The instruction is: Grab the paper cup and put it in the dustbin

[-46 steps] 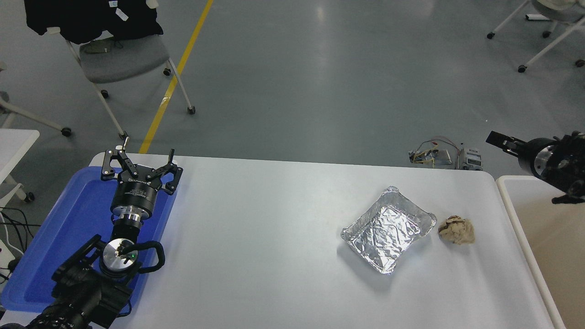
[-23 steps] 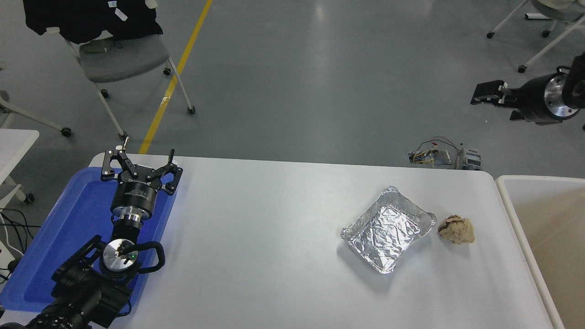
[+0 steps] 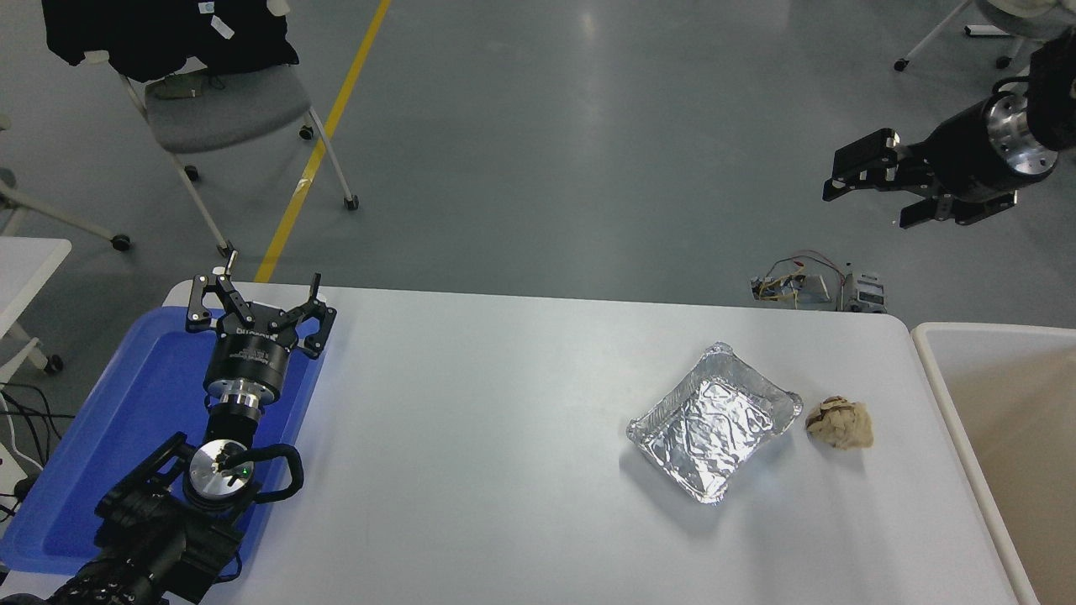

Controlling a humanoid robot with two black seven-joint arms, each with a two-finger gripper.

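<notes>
The paper cup is not in view anywhere. The dustbin [image 3: 951,420], with a cream-white rim and beige inside, stands against the table's right end and is cut off by the picture's edge. Only part of its inside shows, with nothing in it. My right gripper [image 3: 871,200] is raised high over the floor beyond the table's far right corner. It points left, open and empty. My left gripper [image 3: 256,296] is parked open over the blue tray [image 3: 143,395] at the lower left.
A silver foil tray [image 3: 714,420] and a crumpled brown paper ball [image 3: 839,422] lie on the white table [image 3: 487,420] right of the middle. A small wired device [image 3: 815,288] sits on the floor behind the table. Chairs stand further back.
My right gripper has risen from over the dustbin's far corner and swung up and to the left, away from the bin. The left arm has not moved.
</notes>
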